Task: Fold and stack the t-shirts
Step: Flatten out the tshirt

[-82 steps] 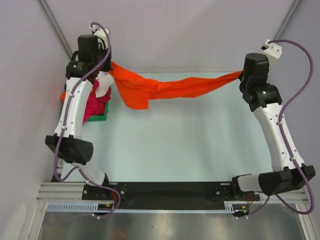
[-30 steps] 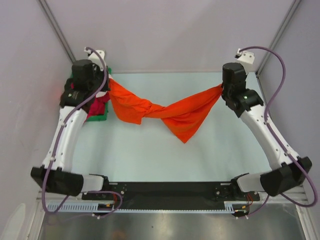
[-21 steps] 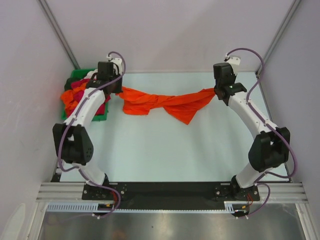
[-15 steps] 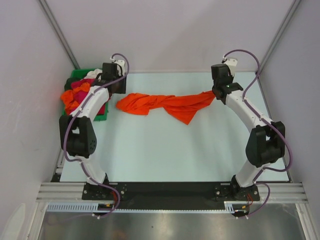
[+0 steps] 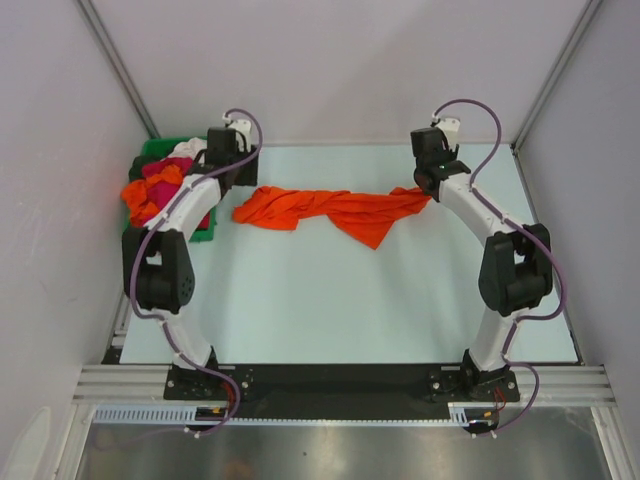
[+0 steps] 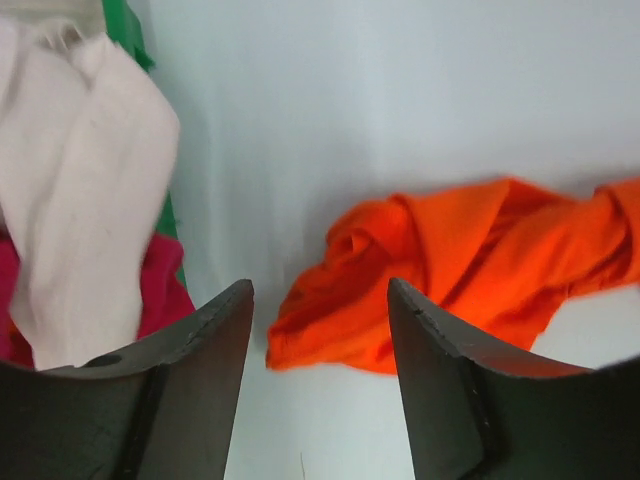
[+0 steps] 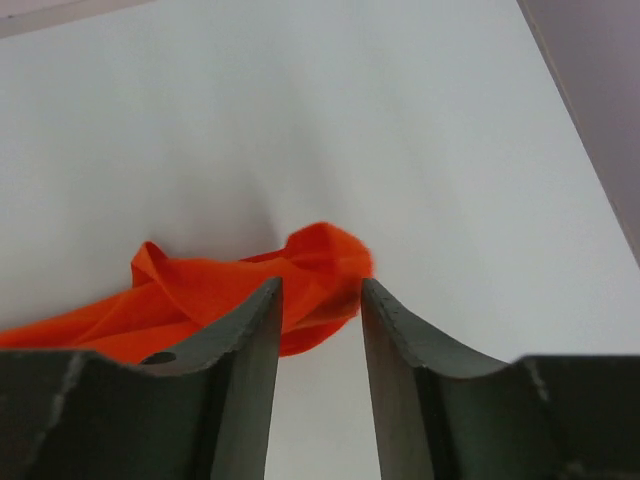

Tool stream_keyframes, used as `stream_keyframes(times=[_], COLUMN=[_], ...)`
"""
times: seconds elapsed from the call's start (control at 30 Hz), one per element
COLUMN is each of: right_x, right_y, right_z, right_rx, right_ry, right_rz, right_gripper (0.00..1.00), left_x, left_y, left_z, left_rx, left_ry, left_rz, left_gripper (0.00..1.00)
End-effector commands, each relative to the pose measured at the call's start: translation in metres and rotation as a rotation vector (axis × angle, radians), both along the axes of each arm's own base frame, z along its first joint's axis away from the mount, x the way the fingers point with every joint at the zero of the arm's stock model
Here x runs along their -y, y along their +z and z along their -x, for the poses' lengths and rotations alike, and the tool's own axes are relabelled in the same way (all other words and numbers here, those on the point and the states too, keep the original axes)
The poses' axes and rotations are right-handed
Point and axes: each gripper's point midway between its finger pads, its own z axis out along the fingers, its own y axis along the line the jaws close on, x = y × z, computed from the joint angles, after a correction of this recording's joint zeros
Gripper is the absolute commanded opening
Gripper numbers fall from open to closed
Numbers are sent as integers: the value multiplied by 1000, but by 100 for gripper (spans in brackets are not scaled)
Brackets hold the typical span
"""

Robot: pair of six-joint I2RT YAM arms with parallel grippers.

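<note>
The orange t-shirt lies twisted in a long strip across the far part of the table. Its left end rests just beyond my left gripper, which is open with the shirt showing below between its fingers. The shirt's right end lies just past my right gripper, also open and holding nothing. More t-shirts sit in the bin at the left: white, magenta and orange.
The green bin stands at the back left corner, right beside my left arm. Grey walls close in on the table at the back and on both sides. The black rail with the arm bases runs along the near edge.
Both grippers have opened and let go of the orange t-shirt. It hung between them a second ago and now lies on the table. Both arms moved down toward the table.
</note>
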Motion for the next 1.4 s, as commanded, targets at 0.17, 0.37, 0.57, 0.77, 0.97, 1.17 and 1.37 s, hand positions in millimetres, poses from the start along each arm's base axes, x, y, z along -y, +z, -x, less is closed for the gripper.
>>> stream_keyframes(times=[0.17,0.37,0.57,0.77,0.97,1.17,1.37], right_x=[-37,-58,-71,-76,-82,-83,-81], right_y=[39,35,37,37,35,28,22], right_z=[8,17,23,26,29,33,34], right_rx=[93,83,84,80,71,54,46], right_ry=[45,77,96,105,118,120,117], right_rz=[-2,8,11,16,21,25,32], right_gripper=[48,46,45,44,43,42,42], left_x=[9,17,22,22,21,26,27], left_y=[-55,-83,-101,-116,-115,-105,-120], left_z=[99,115,105,88,62,43,41], left_rx=[-143,-211,-244,-272,-238,-217,-260], left_ry=[-117,-132,-131,-103,-70,-54,-49], left_rz=[21,42,46,42,36,63,60], left_gripper=[51,44,42,41,41,41,40])
